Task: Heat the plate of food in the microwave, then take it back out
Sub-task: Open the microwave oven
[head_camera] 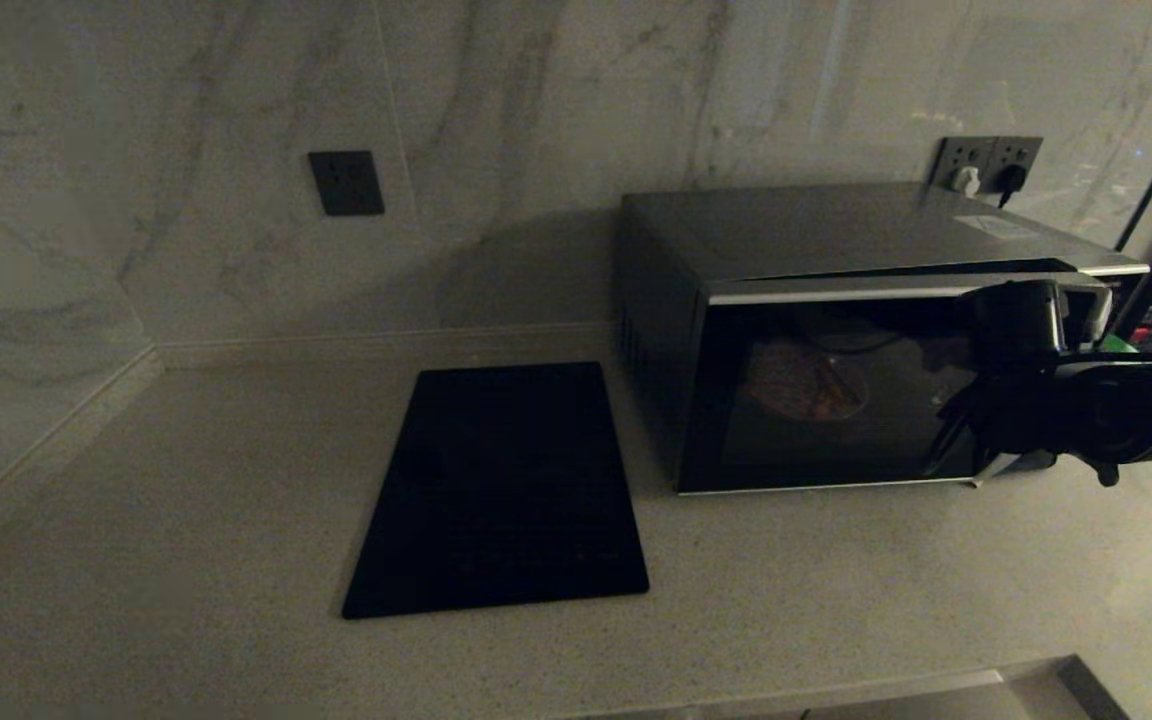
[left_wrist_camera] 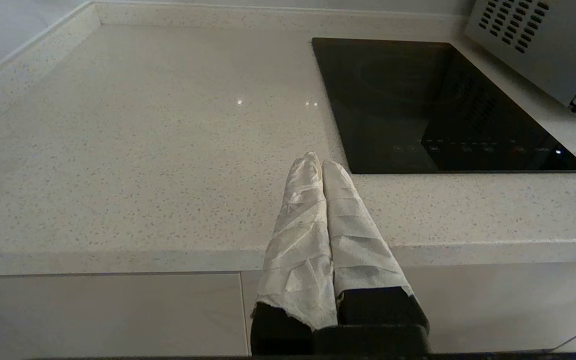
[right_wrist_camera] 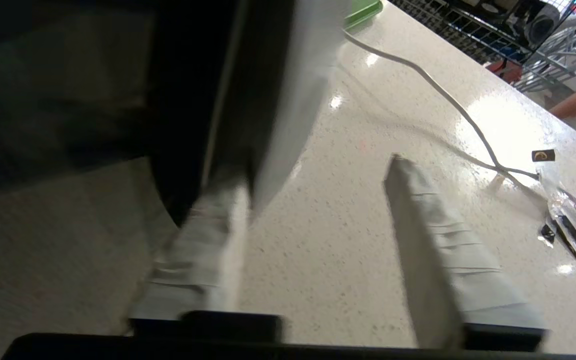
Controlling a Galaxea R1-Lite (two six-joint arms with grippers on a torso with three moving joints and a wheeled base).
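Observation:
The silver-grey microwave [head_camera: 836, 235] stands at the back right of the counter with its black glass door facing me. Through the glass the small plate of food [head_camera: 806, 385] shows dimly inside. My right arm reaches across the door's right end, where the handle is. In the right wrist view my right gripper [right_wrist_camera: 313, 180] is open, with one taped finger [right_wrist_camera: 208, 250] against the dark door edge beside the silver handle [right_wrist_camera: 293, 100] and the other over bare counter. My left gripper [left_wrist_camera: 320, 162] is shut and empty, held well above the counter's front edge.
A flat black cooktop [head_camera: 501, 490] is set into the counter left of the microwave. To the microwave's right a white cable [right_wrist_camera: 443, 95] crosses the counter, with a green board [right_wrist_camera: 363, 12], a clear wrapper [right_wrist_camera: 573, 220] and a wire rack beyond. Wall sockets [head_camera: 986, 160] sit behind.

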